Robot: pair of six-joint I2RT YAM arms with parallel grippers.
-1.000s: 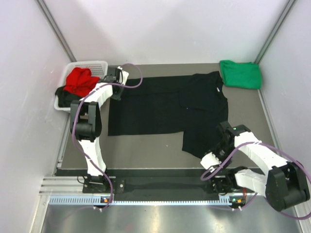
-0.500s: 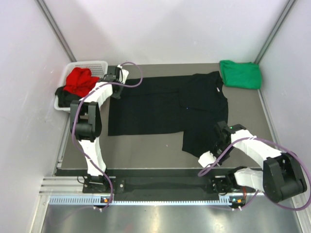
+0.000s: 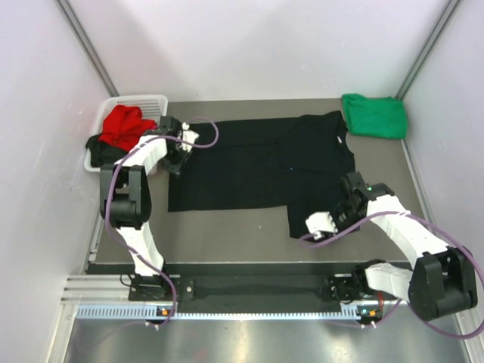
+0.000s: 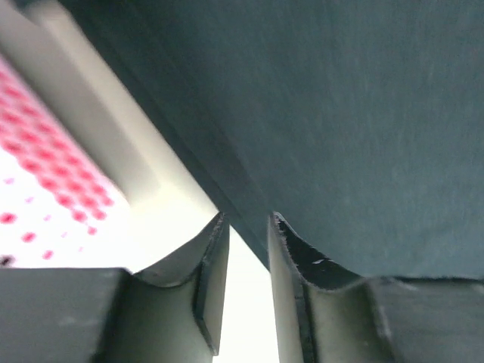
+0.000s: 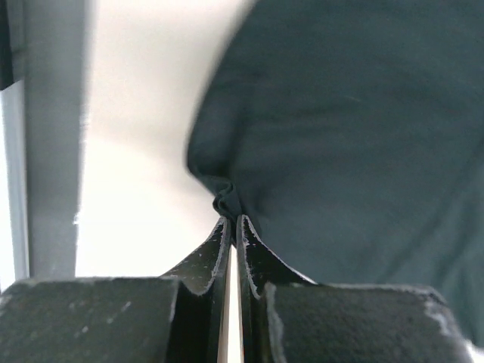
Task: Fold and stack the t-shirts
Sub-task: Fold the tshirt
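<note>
Black t-shirt lay spread on the worktop, part folded; my right claw was pinched shut on its near corner, my left claw stood ajar, empty, at its far-left edge. Only the green t-shirt sat folded, far right

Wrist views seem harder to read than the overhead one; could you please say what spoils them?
Left wrist: the table is blown out white, the basket a blurred pink speckle. Right wrist: bare table glares cream, yet the black t-shirt pinched in the right tool is sharp. Top external: even light, crisp.
</note>
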